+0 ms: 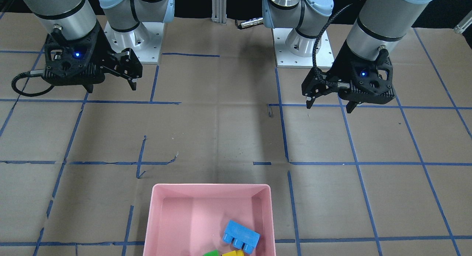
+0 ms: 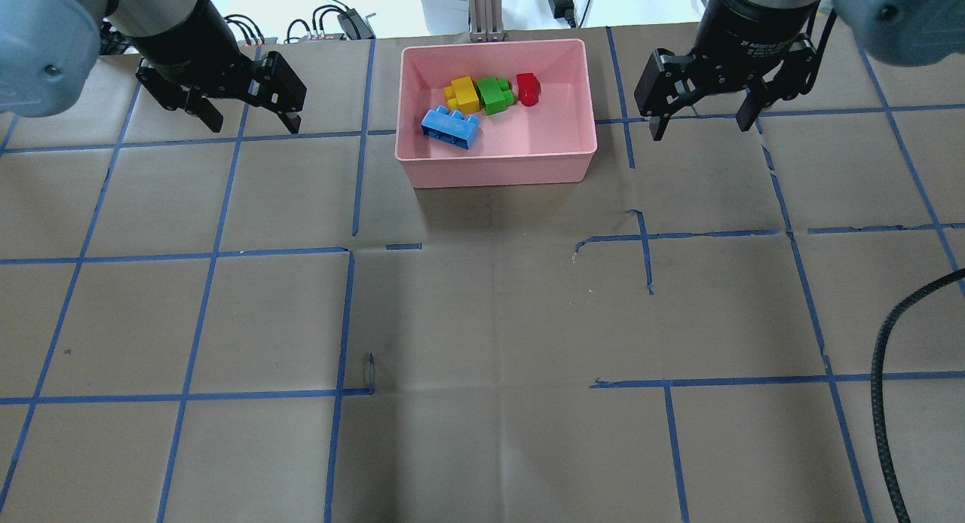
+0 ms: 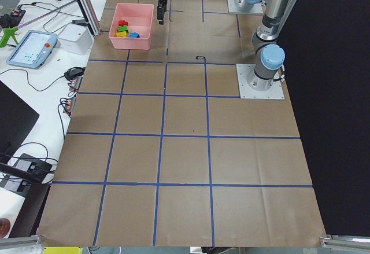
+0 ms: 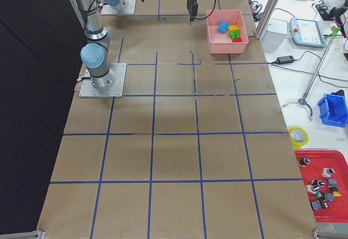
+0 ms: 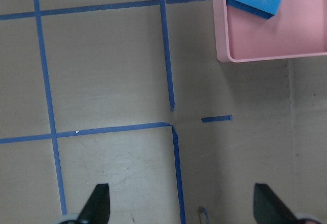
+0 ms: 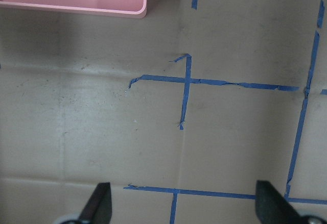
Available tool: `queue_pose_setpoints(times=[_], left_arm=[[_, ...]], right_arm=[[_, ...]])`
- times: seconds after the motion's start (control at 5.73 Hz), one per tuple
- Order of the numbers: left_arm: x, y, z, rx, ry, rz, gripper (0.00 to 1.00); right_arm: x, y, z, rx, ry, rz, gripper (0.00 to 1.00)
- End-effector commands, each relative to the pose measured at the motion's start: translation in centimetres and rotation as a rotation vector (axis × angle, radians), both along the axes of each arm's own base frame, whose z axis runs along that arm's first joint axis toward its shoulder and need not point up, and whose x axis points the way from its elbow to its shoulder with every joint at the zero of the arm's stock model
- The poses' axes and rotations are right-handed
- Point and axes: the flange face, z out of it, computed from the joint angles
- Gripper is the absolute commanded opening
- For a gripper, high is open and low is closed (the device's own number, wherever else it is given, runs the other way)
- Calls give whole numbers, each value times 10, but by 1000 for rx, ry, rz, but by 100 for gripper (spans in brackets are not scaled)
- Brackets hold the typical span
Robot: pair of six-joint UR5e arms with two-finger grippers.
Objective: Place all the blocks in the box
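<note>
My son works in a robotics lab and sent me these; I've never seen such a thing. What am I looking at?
Two robot arms are bolted to a paper-covered table marked with blue tape. Six cameras took these: one faces the robot, one looks over its shoulders, two look from the table's ends, and one sits on each wrist, looking down between the jaws. On the table stands a pink box holding four toy bricks: the blue block, yellow block, green block and red block. The left gripper and right gripper hang either side of the box, jaws open, holding nothing.
</note>
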Motion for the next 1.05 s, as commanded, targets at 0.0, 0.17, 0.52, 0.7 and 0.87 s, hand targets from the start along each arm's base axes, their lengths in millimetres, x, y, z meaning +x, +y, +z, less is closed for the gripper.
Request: queue_pose_setpoints(times=[0.0, 0.17, 0.52, 0.7, 0.87], left_arm=[[0, 15, 0, 2, -2, -1, 99], [0, 15, 1, 1, -7, 0, 99], [1, 14, 6, -8, -10, 1, 99], [1, 13, 6, -10, -10, 1, 99], [1, 12, 7, -13, -9, 1, 99]], right_arm=[[0, 0, 0, 0, 1, 0, 100], [0, 0, -1, 3, 1, 0, 100], [0, 0, -1, 3, 0, 0, 100], [0, 0, -1, 3, 0, 0, 100], [0, 0, -2, 4, 1, 0, 100]])
